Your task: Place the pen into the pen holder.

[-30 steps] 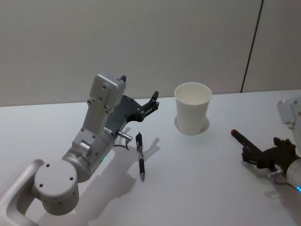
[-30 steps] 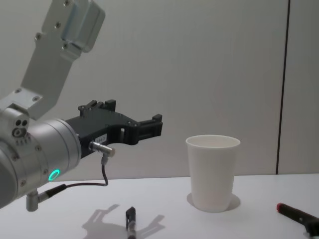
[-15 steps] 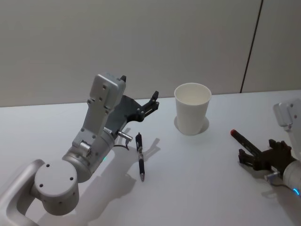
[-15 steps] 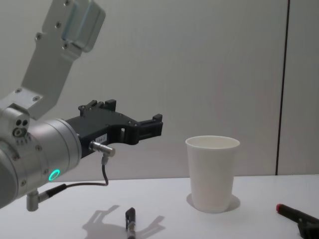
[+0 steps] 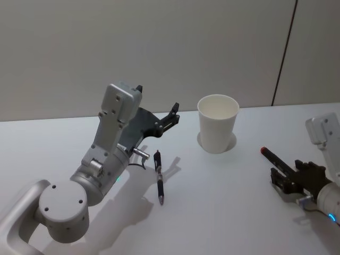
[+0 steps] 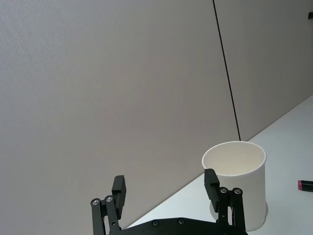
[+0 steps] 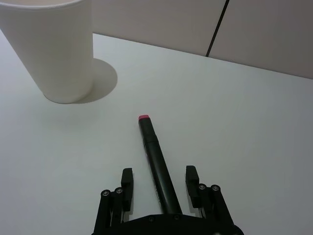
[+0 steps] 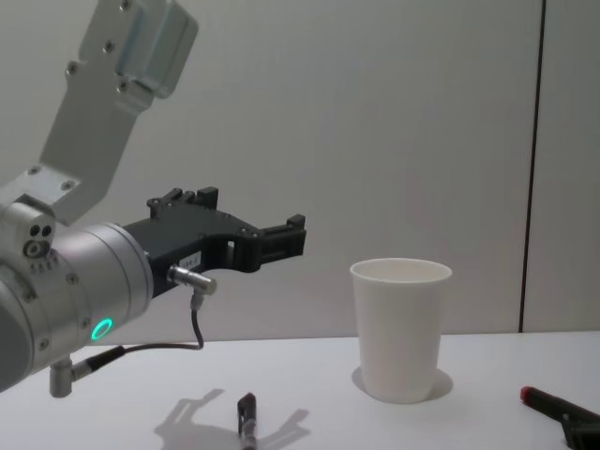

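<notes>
Right gripper (image 7: 159, 172) sits low over the white table (image 5: 223, 207), jaws apart, straddling the rear of the red-tipped pen (image 7: 151, 139); I judge neither finger is touching. The barrel is slim, dark, smooth and round. Its long axis runs straight out from my wrist, red end away. A black pen (image 5: 159, 178) lies leftward, near the raised left gripper (image 5: 174, 112), which is spread and empty. Farthest is the pen holder (image 5: 217, 125): a tapered white paper cup, upright, with a rolled rim.

The red-tipped pen (image 7: 151, 142) hides its rear end (beneath the right tool (image 7: 159, 172)).
</notes>
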